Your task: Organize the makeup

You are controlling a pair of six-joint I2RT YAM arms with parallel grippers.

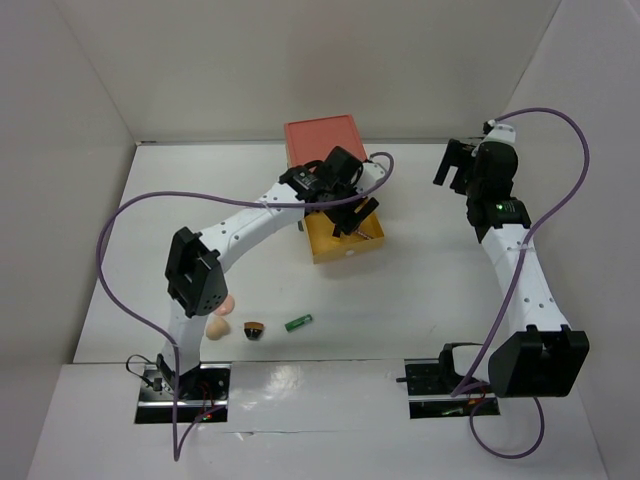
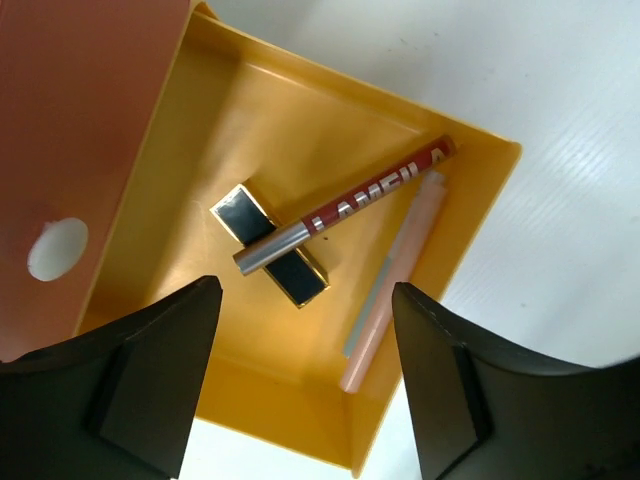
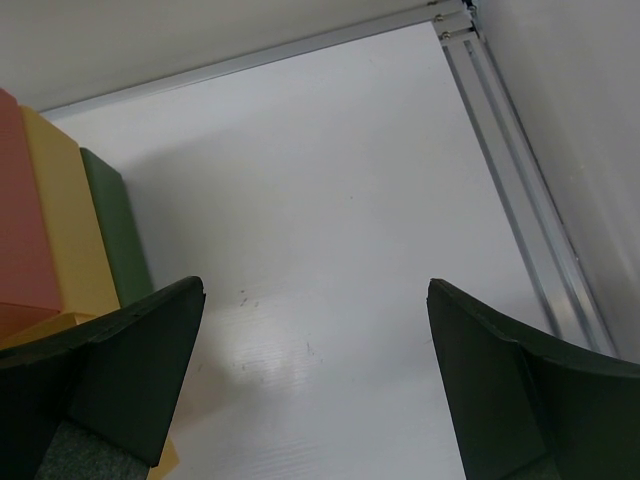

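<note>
My left gripper [image 2: 305, 385] hangs open over the pulled-out yellow drawer [image 2: 250, 120], with nothing between its fingers [image 2: 165, 370]. In the drawer lie a red gloss stick [image 2: 350, 205], a black and gold case [image 2: 285, 268] under it, and a pale pink stick [image 2: 400, 270] along the right wall. From above, the left gripper [image 1: 350, 213] is over that drawer [image 1: 330, 243]. Near the left arm's base on the table lie a peach puff [image 1: 229, 303], a peach sponge [image 1: 218, 326], a small dark compact [image 1: 253, 330] and a green tube [image 1: 298, 322]. My right gripper [image 3: 315, 385] is open over bare table.
The drawer box has an orange top [image 1: 320, 142]; its orange, yellow and green side [image 3: 110, 230] shows at the left of the right wrist view. White walls enclose the table; a metal rail [image 3: 520, 180] runs along the right wall. A purple cable [image 1: 120, 225] loops beside the left arm.
</note>
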